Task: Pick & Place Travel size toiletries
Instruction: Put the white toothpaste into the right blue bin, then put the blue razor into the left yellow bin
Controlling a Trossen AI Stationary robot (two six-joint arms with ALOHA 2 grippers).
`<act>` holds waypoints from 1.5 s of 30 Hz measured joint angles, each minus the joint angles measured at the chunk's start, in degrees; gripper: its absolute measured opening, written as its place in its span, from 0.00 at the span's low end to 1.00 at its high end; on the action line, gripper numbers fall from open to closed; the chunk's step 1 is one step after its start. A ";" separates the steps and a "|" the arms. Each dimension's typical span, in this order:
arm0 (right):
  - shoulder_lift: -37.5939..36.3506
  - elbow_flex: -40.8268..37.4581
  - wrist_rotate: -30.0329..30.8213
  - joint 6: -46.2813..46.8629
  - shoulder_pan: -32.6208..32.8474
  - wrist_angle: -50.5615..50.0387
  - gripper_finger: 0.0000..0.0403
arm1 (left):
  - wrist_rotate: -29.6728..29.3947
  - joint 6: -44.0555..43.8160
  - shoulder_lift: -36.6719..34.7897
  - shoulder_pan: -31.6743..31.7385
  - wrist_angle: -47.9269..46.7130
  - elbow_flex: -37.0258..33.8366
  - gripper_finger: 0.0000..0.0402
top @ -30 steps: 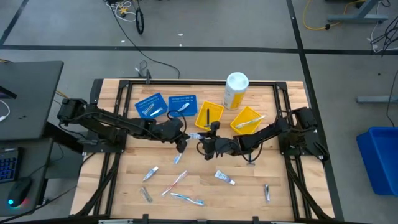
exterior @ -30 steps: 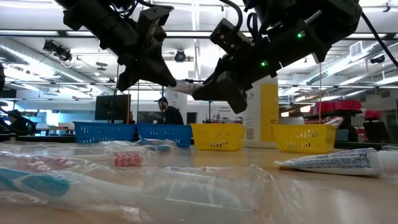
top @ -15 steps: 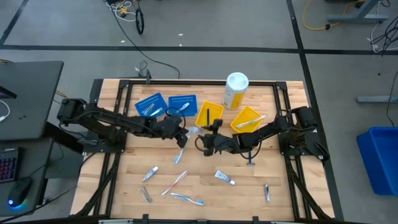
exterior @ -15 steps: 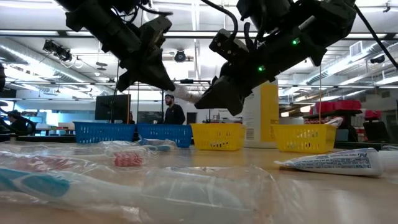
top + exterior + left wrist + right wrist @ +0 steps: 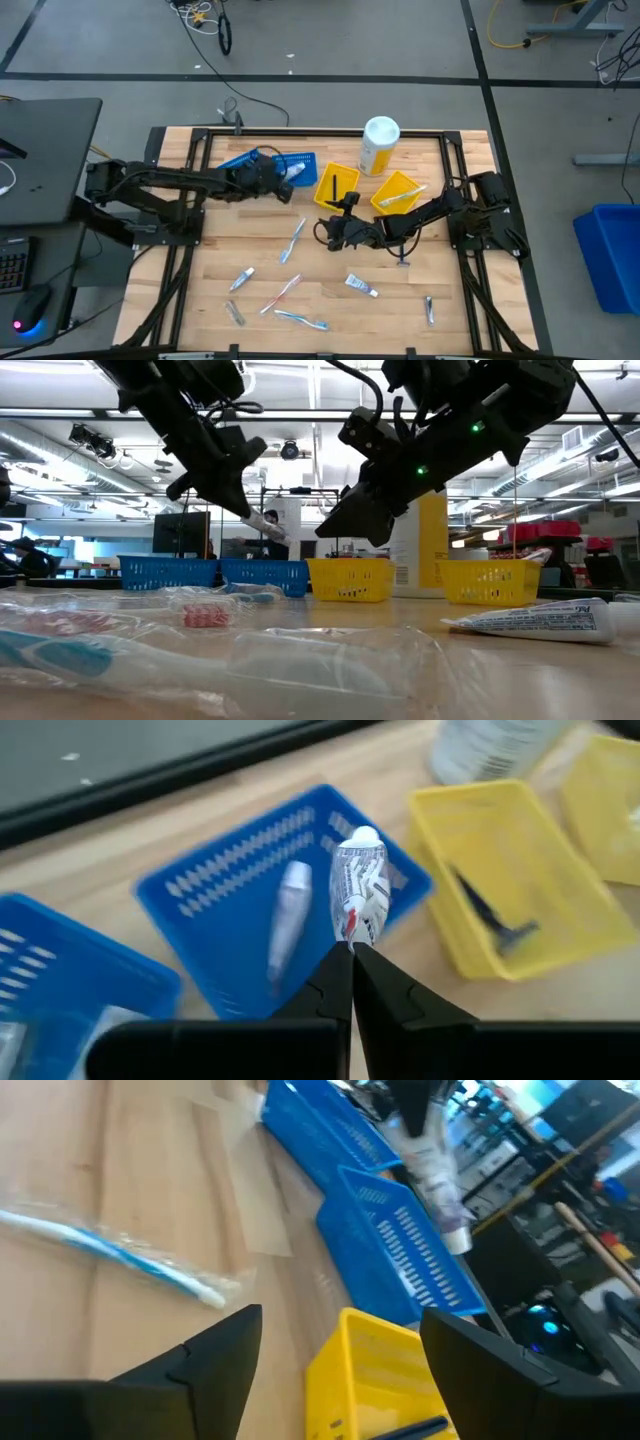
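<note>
My left gripper (image 5: 281,180) is shut on a small white tube (image 5: 360,885) above the right-hand blue tray (image 5: 300,160); it also shows in the low view (image 5: 240,512). Another white tube (image 5: 289,915) lies in that tray. My right gripper (image 5: 326,233) is open and empty above the table's middle, near the yellow tray (image 5: 337,187), which holds a dark razor (image 5: 492,915). A wrapped toothbrush (image 5: 295,240) lies on the wood between the arms. Several more toiletries lie toward the near edge. My left gripper pinches the tube's flat crimped end (image 5: 350,932) between its two fingertips. The tube sticks out beyond the fingers, with its white cap (image 5: 358,840) farthest from them. It is lifted clear above the blue tray and slants downward in the low view (image 5: 262,528).
A second blue tray (image 5: 238,168) stands left of the first, and a second yellow tray (image 5: 398,193) at the right. A tall yellow bottle with a white cap (image 5: 379,145) stands behind the yellow trays. Loose tubes, toothbrushes and razors (image 5: 283,292) lie across the near half.
My left gripper has carried the white tube from the table's middle, close to my right gripper, toward the far left, and now holds it over the right-hand blue tray. My right gripper has stayed nearly in place. The wrapped toothbrush under the left gripper's old place now shows in full.
</note>
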 joint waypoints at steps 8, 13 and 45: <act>0.00 0.00 -1.80 -0.09 0.04 0.12 0.66 | 2.85 6.57 5.76 6.32 1.58 0.04 0.02; -0.90 0.00 -1.77 0.71 0.73 -4.10 0.65 | 5.18 10.43 11.78 8.87 5.23 0.00 0.04; -23.74 0.00 -34.97 68.41 10.88 -66.59 0.59 | 8.25 16.80 7.45 9.56 4.50 1.80 0.34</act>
